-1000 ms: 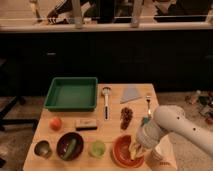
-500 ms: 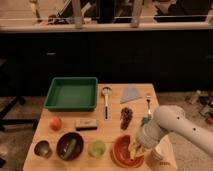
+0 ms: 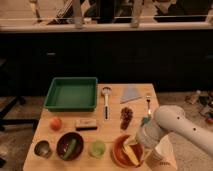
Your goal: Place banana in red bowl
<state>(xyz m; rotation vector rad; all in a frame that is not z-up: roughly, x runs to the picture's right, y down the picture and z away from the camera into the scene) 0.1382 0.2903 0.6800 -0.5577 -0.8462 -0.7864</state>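
We've got the banana [image 3: 131, 152] in the red bowl [image 3: 120, 152] at bench near-right, hand [image 3: 136, 148] open; release done.

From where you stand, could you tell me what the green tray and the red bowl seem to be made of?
The green tray looks like matte plastic: uniform colour, molded raised rim. The red bowl, under the gripper that released the banana, is plastic or glazed ceramic; its faintly glossy lighter rim leaves it open.

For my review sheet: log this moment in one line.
gripper: over red bowl | banana: in bowl, at gripper | release: done
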